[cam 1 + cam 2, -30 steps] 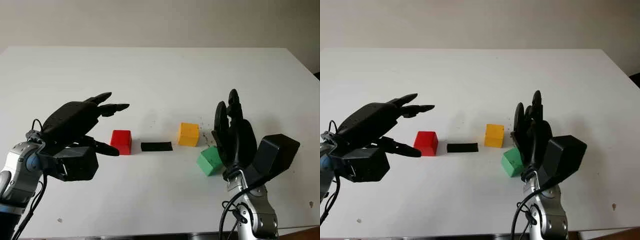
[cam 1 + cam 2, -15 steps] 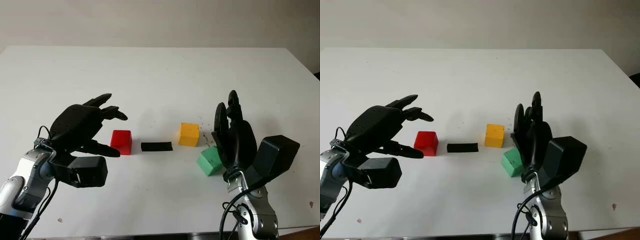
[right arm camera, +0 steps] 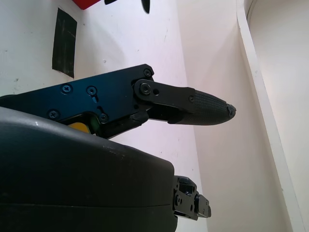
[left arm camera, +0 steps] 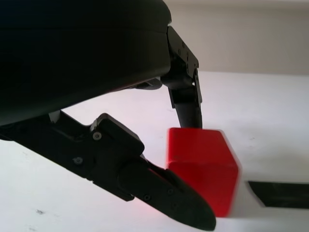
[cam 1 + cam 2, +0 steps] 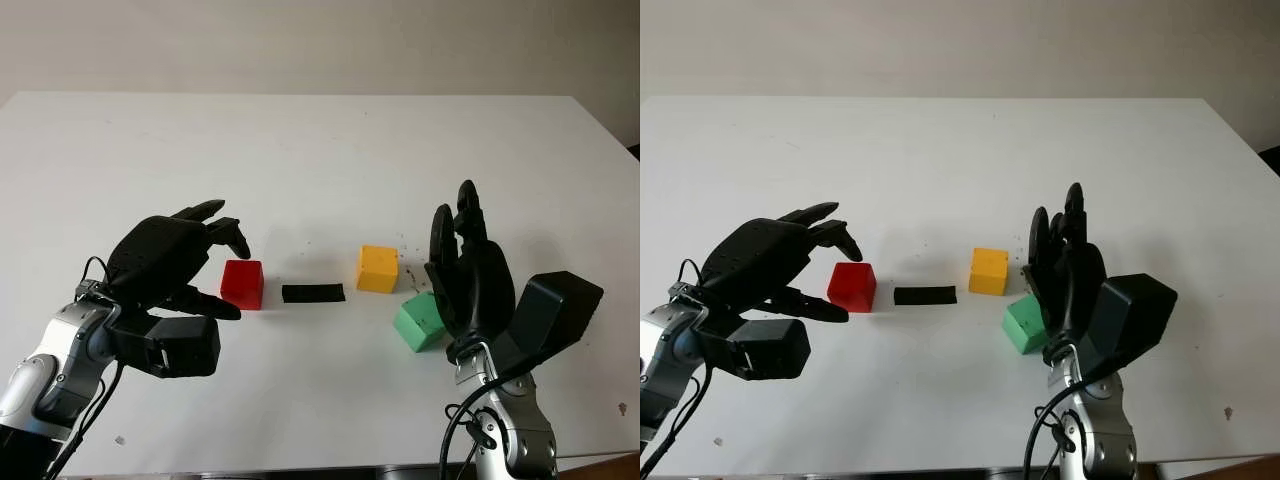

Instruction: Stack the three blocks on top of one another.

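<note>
Black tape strip [image 5: 313,293] between red block [image 5: 242,283], yellow block [image 5: 377,268]

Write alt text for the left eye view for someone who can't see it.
The left robot hand closes around a red block on a white table, not yet gripping it. A black strip, yellow block and green block lie beside it; the open right robot hand stands by the green block.

Three blocks sit on the white table [image 5: 320,150]: one red block [image 5: 243,283], one yellow block [image 5: 378,268] and one green block [image 5: 418,322]. There is one strip of black tape [image 5: 313,293]. Two black robot hands are over it, one left hand [image 5: 170,262] and one right hand [image 5: 470,280].
</note>
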